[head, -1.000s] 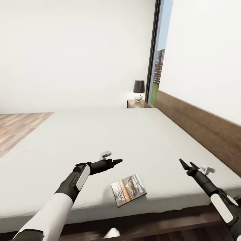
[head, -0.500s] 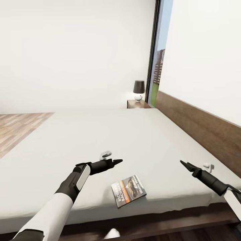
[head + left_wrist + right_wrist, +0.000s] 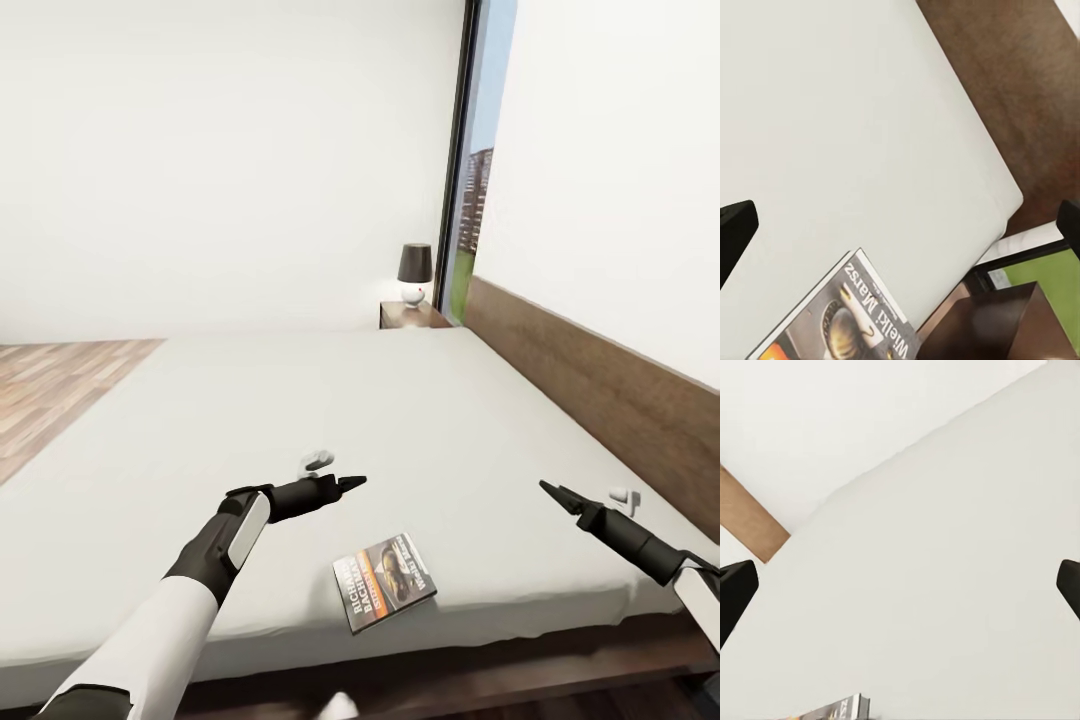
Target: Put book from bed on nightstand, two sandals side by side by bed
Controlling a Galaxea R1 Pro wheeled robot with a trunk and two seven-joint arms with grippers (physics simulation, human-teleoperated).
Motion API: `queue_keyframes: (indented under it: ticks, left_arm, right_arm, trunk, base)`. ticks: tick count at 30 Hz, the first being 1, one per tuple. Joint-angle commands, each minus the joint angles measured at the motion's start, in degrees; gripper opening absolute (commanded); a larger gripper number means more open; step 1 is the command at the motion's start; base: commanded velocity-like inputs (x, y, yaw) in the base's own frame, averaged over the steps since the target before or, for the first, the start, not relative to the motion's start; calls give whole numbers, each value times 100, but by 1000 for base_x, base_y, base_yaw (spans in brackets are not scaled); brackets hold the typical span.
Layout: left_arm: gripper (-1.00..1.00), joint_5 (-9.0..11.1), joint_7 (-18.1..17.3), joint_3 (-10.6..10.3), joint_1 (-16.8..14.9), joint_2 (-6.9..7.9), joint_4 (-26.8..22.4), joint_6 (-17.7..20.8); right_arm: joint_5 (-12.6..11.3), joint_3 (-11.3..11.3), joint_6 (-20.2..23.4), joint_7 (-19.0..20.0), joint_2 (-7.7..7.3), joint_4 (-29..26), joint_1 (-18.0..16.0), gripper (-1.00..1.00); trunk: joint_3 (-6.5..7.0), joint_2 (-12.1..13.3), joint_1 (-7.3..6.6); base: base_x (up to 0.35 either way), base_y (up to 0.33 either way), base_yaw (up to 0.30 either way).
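Note:
The book [image 3: 385, 581], a dark paperback with white lettering and an orange band, lies flat near the front edge of the bed [image 3: 330, 420]. Its cover also appears in the left wrist view [image 3: 844, 322], and a corner of it in the right wrist view [image 3: 840, 709]. My left gripper [image 3: 352, 484] hovers open just above the mattress, a little behind and to the left of the book. Well to the right of the book, my right gripper [image 3: 553, 492] is open over the mattress, near the headboard [image 3: 600, 385]. The nightstand [image 3: 410, 313] stands at the bed's far corner.
A dark-shaded lamp [image 3: 415, 271] sits on the nightstand, beside the tall window [image 3: 470, 200]. Wood-plank floor [image 3: 55, 385] runs along the bed's left side. The dark bed base [image 3: 470, 675] fronts me. A small white shape [image 3: 338, 706] pokes in at the bottom edge; what it is I cannot tell.
My right arm has swung outward to the right and a bit lower. The camera has shifted slightly, so the bed's front edge and book sit lower in the picture. The left arm is unchanged.

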Motion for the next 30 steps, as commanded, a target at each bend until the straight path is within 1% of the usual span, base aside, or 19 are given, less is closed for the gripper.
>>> queue_keyframes:
  ticks: [1,2,10,30]
  left_arm:
    - [100,37,7,-1,-3,0,-3,42]
    - [100,37,7,-1,-3,0,-3,42]
    - [100,42,7,-1,-3,0,-3,42]
    - [100,43,7,-1,-3,-8,-3,44]
  right_arm:
    - [-52,-2,56,12,-1,-1,-3,100]
    - [-53,-9,52,9,0,-7,-3,100]
    - [-53,-17,-8,5,9,-16,-3,100]
    - [-49,-17,-1,13,10,-21,-3,100]
  trunk:
    - [13,39,-23]
    - [31,79,-45]
    - [31,79,-45]
    - [31,79,-45]
  base:
    - [0,0,0]
    - [0,0,0]
    - [0,0,0]
    - [0,0,0]
